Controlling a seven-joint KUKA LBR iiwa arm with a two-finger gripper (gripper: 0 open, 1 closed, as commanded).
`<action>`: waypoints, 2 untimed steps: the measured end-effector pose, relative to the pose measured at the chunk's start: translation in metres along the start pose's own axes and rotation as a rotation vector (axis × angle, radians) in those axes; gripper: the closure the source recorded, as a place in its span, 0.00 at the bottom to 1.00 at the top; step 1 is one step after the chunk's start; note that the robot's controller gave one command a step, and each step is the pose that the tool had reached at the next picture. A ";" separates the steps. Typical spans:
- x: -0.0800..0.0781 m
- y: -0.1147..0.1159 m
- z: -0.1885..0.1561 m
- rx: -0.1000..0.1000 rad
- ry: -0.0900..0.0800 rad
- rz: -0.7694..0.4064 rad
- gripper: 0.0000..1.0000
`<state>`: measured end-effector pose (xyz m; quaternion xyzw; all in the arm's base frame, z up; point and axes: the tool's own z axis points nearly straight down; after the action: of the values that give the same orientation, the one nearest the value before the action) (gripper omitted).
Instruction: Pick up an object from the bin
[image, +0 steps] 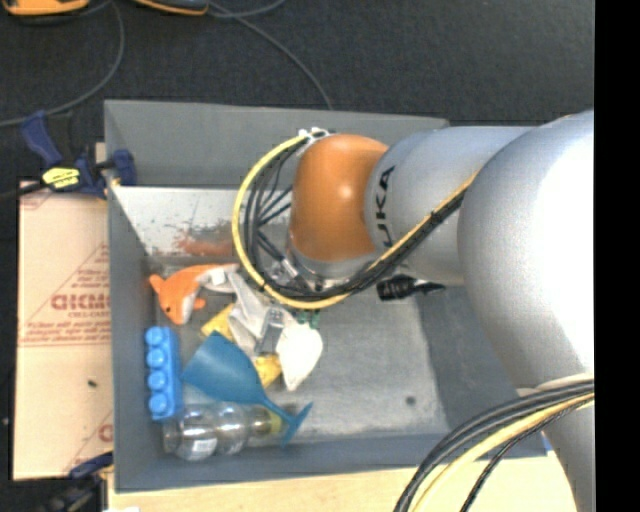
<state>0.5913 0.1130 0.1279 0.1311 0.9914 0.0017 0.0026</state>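
Hanging low, claw (268, 336) beside white piece (303, 354)

A white rounded piece (302, 356) is lying near the middle of the bin (385, 375). It is sitting just beside a small yellow item (266, 372) and a blue cone (222, 372), which is lying on its side toward the bin's lower left corner.

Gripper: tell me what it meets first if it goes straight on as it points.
Probably the small yellow thing between the blue cone and the white piece, directly under the gripper. Depth is unclear, so the white piece could come first.
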 end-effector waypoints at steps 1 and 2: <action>0.038 -0.008 0.023 0.009 -0.005 0.003 0.00; 0.002 0.003 0.057 0.001 -0.001 0.325 0.00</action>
<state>0.5903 0.1163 0.0711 0.2896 0.9571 0.0018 0.0028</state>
